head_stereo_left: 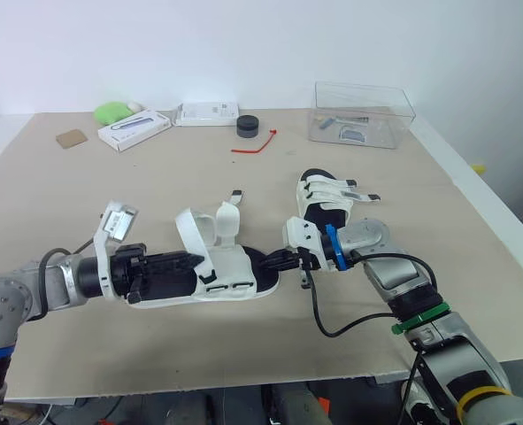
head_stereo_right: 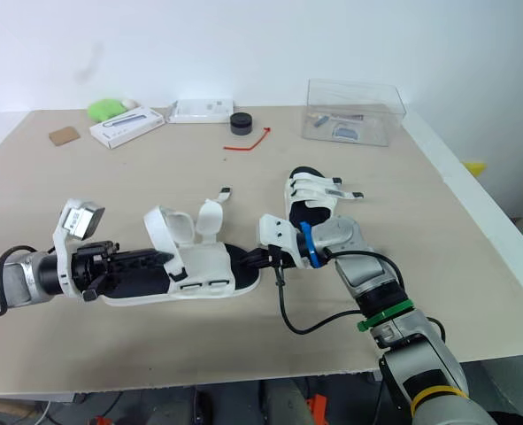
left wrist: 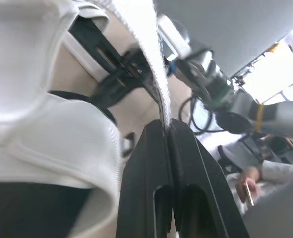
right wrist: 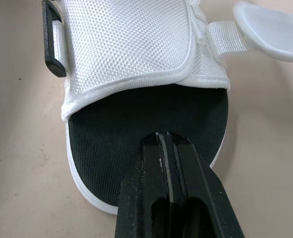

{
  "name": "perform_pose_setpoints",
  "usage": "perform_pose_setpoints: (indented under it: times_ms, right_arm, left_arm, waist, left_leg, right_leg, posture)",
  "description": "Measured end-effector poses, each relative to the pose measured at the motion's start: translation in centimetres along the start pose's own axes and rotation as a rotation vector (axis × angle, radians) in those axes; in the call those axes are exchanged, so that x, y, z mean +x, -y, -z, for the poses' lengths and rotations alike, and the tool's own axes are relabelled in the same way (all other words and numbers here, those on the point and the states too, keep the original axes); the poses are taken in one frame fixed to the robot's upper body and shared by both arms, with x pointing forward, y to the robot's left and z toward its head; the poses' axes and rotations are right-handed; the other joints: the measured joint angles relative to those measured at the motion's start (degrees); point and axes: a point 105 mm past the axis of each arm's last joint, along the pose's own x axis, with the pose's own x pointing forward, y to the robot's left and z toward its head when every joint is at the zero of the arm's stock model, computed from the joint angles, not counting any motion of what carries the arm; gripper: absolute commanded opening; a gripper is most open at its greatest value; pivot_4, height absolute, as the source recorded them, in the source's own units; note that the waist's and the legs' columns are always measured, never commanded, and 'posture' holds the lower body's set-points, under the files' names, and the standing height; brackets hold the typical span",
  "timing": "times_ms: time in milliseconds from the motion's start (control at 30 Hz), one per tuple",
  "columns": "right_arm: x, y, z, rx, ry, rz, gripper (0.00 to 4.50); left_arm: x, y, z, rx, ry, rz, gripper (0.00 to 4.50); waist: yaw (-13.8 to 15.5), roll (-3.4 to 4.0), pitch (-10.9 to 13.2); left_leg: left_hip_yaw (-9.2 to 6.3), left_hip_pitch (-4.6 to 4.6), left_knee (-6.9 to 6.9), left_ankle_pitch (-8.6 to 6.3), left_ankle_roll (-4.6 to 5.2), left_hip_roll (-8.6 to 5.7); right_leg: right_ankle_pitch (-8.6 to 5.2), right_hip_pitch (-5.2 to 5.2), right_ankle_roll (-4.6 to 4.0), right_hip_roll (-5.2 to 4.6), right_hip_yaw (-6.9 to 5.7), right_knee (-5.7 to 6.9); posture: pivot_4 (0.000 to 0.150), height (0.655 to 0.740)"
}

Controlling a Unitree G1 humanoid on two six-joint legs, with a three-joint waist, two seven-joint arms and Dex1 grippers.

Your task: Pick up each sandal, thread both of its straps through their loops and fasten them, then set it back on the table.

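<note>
Jaws of L gripper (head_stereo_left: 188,262) pinch a loose strap (head_stereo_left: 190,234) while R gripper (head_stereo_left: 277,260), jaws closed together, pins the sandal (head_stereo_left: 233,263) by its toe to the tabletop (head_stereo_left: 155,181), prob. steadying it for threading.

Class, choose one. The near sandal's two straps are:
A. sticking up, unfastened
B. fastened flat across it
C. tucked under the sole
A: on the near sandal each strap rises loose off the sole, and the left gripper pinches one.
</note>
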Motion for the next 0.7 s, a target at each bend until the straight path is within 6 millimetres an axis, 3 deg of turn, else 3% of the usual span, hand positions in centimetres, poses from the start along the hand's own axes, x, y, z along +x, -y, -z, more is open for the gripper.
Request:
perform_pose_setpoints:
  times_ms: [200,700]
  right_arm:
    - [0.0,0.0,0.0,0.0,-0.001,0.003,0.0]
    - [-0.3,0.0,0.1,0.006,-0.008,0.015,0.0]
  left_arm:
    - [0.8,-1.0,0.6,-0.024,-0.017,-0.007,0.03]
    - [1.6,-0.6,1.7,-0.057,-0.089,0.06,0.03]
  waist:
    - [0.01,-0.03,0.01]
    - [0.0,-0.03,0.01]
  left_leg:
    - [-0.02,-0.03,0.0,0.0,-0.01,0.01]
    - [-0.04,-0.06,0.0,0.0,-0.01,-0.05]
  right_leg:
    - [0.0,-0.02,0.0,0.0,-0.01,0.0]
    - [0.0,-0.02,0.09,-0.08,-0.02,0.0]
  posture:
    - [0.15,0.74]
    - [0.15,0.74]
